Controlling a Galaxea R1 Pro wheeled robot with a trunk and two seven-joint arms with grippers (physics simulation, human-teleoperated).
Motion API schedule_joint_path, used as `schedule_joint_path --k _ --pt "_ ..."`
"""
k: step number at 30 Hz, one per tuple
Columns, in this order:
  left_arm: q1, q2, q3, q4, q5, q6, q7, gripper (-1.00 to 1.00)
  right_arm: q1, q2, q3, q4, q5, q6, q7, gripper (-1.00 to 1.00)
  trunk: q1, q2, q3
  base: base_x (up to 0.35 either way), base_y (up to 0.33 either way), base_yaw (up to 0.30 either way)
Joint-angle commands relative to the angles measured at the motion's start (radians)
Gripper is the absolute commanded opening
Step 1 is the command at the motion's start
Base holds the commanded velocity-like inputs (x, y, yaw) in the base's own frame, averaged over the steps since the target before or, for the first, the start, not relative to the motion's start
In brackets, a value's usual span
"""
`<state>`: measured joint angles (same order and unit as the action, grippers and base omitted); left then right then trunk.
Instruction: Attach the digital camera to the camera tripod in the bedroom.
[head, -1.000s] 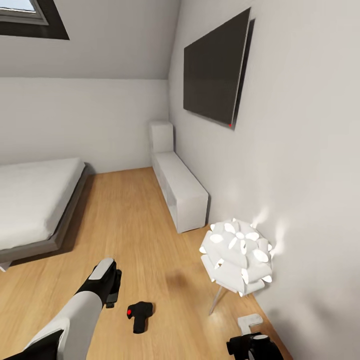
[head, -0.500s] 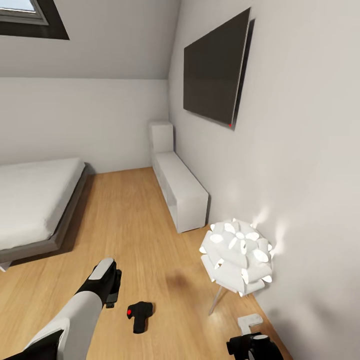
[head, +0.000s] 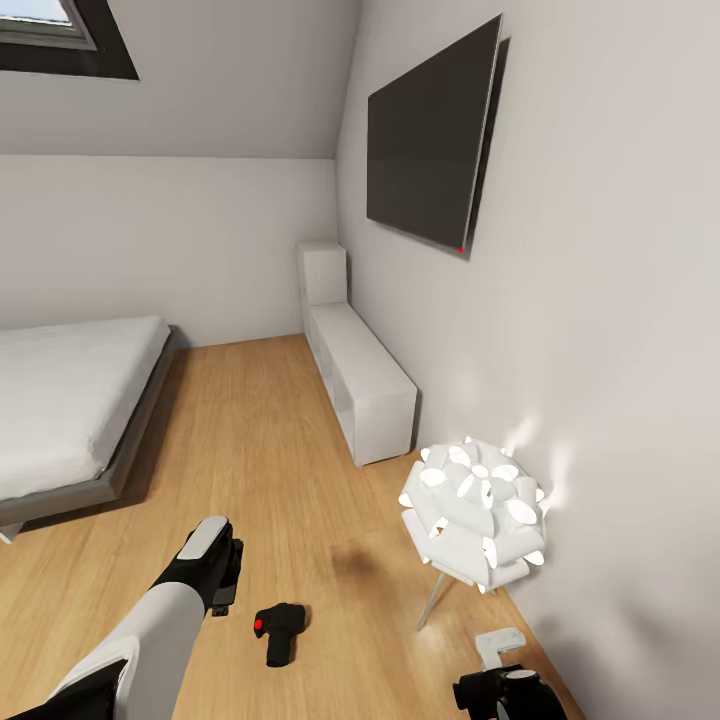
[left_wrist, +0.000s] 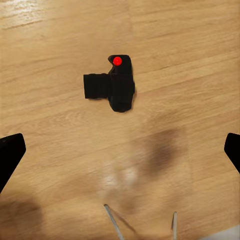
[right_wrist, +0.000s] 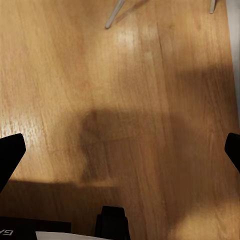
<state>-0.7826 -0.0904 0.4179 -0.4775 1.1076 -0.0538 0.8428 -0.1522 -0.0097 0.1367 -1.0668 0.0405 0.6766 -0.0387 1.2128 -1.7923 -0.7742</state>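
Observation:
The digital camera (head: 278, 632) lies on the light wooden floor, small and black with a red button on top. In the left wrist view the digital camera (left_wrist: 112, 84) sits ahead of the two spread fingertips. My left gripper (head: 222, 582) hovers just left of it, open and empty; in its wrist view the left gripper (left_wrist: 120, 152) has only floor between its fingers. My right gripper (head: 503, 692) hangs low near the right wall, and the right gripper (right_wrist: 120, 150) is open over bare floor. The camera tripod is out of view.
A white petal floor lamp (head: 474, 515) on thin legs stands by the right wall, close to my right arm. A low white cabinet (head: 362, 380) runs along that wall under a dark TV (head: 430, 140). The grey-framed bed (head: 70, 410) is at the left.

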Motion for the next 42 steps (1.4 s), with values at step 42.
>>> schedule_joint_path --k 42 --pt "0.046 0.016 -0.065 -0.01 0.012 0.019 -0.011 1.0 0.004 0.006 -0.05 -0.397 0.006 0.116 -0.004 1.0 0.149 -0.273 -0.123 0.0 0.0 -0.002"
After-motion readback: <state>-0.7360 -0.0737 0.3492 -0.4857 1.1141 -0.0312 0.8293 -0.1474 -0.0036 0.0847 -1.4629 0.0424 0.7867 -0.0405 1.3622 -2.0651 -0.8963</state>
